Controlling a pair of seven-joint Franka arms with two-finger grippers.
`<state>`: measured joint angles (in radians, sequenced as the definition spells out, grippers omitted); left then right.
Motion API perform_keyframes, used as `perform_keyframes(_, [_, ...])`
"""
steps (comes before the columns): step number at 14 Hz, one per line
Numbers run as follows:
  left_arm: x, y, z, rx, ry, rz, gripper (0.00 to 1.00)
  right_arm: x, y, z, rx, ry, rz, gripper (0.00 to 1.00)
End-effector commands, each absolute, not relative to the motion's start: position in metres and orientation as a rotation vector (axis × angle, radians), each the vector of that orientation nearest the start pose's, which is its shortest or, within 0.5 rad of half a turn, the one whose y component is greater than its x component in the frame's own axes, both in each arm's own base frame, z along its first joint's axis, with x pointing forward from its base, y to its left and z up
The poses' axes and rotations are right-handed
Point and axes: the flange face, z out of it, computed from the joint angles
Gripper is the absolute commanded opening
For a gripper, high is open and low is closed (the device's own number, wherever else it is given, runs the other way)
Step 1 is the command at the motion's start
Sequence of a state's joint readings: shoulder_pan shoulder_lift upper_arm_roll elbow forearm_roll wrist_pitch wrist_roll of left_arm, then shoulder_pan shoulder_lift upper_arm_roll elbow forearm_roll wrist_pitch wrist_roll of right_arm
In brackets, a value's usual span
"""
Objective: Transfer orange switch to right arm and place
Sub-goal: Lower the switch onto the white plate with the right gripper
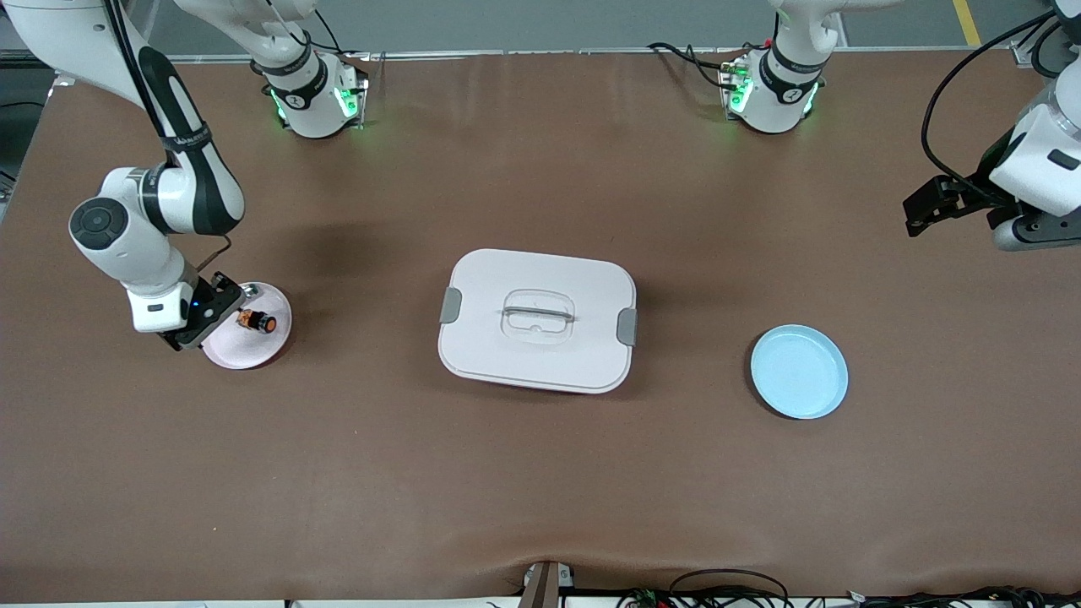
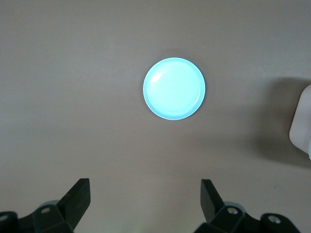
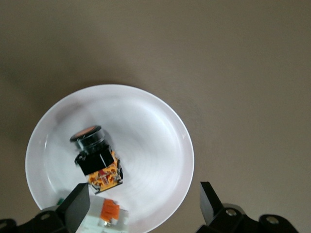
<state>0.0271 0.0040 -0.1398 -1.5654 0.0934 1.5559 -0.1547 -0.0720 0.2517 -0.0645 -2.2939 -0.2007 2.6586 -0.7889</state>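
The orange switch point(image 1: 257, 321) point(image 3: 95, 155), a stubby black button with an orange cap, lies on its side on a pale pink plate point(image 1: 253, 350) point(image 3: 146, 141) toward the right arm's end of the table. My right gripper point(image 1: 215, 308) point(image 3: 144, 194) hangs open just over that plate, right beside the switch, with nothing between its fingers. My left gripper point(image 1: 914, 213) point(image 2: 144, 187) is open and empty, raised above the table at the left arm's end. Its wrist view looks down on a light blue plate point(image 2: 174, 89).
A small clear-and-silver part with orange bits point(image 3: 107, 216) shares the pink plate. A white lidded box point(image 1: 537, 319) point(image 2: 302, 121) with grey clips stands mid-table. The empty blue plate point(image 1: 799, 371) lies between the box and the left arm's end.
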Motion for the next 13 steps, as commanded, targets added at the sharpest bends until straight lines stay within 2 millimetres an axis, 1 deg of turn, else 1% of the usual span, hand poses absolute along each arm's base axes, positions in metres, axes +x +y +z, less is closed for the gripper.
perform_keyframes(1, [0.547,-0.051,0.628,-3.062,-0.046,-0.01,1.0,0.534,-0.069,0.26,-3.163,-0.916,-0.12,1.0])
perform_keyframes(4, [0.547,-0.052,0.627,-3.061,-0.043,-0.008,1.0,0.536,-0.068,0.264,-3.222,-0.597,-0.168,1.0])
perform_keyframes(7, [0.547,-0.052,0.626,-3.061,-0.043,-0.006,1.0,0.544,-0.066,0.276,-3.216,-0.184,-0.252,1.0])
perform_keyframes(8, [0.547,-0.052,0.626,-3.061,-0.045,-0.006,1.0,0.548,-0.065,0.281,-3.21,-0.134,-0.272,1.0])
perform_keyframes(10, [0.547,-0.052,0.626,-3.061,-0.045,-0.006,1.0,0.56,-0.064,0.296,-3.209,-0.121,-0.292,1.0])
perform_keyframes(11, [0.547,-0.052,0.626,-3.061,-0.045,-0.006,1.0,0.565,-0.064,0.303,-3.198,-0.091,-0.277,1.0])
perform_keyframes(13, [0.547,-0.052,0.626,-3.061,-0.043,-0.005,1.0,0.58,-0.053,0.325,-3.152,-0.027,-0.202,1.0])
